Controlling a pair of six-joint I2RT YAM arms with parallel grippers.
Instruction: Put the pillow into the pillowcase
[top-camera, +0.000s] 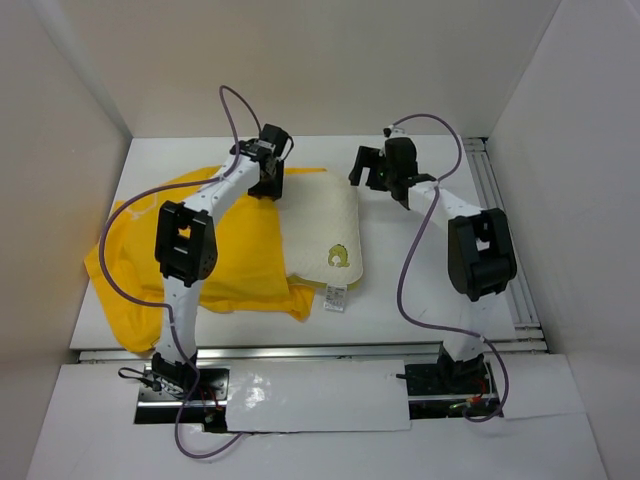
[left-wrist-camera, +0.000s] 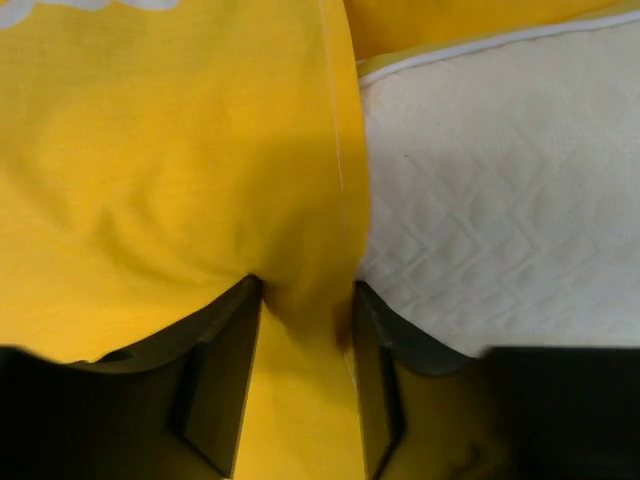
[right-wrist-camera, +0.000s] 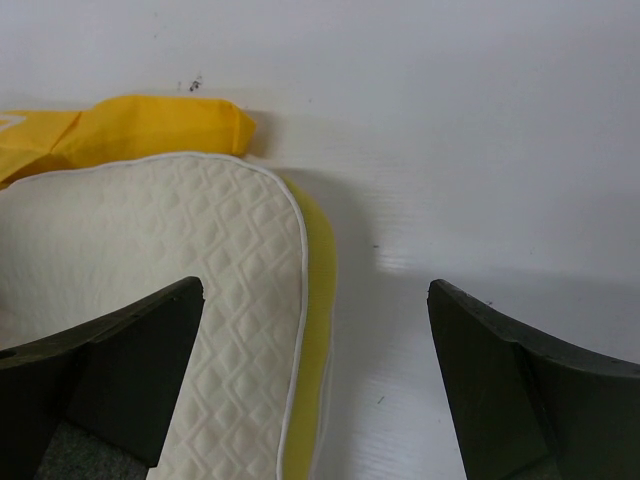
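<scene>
Top external: high above near edge, looks down over whole table (top-camera: 385, 240). Left wrist: very close, faces down onto pillowcase (left-wrist-camera: 150, 180) beside pillow (left-wrist-camera: 500, 200). Right wrist: close, low, over pillow's corner. All 3 views share the pillow.

White arms (top-camera: 228, 186), black joints (top-camera: 185, 240), purple cables (top-camera: 399, 288)

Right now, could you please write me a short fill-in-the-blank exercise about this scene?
1. The left jaws are closing on a fold of the ____ pillowcase.
2. The right jaws stand ____ over the edge of the pillow.
3. Most of the pillowcase lies on the pillow's ____ side.
Missing words: yellow; open; left.
</scene>
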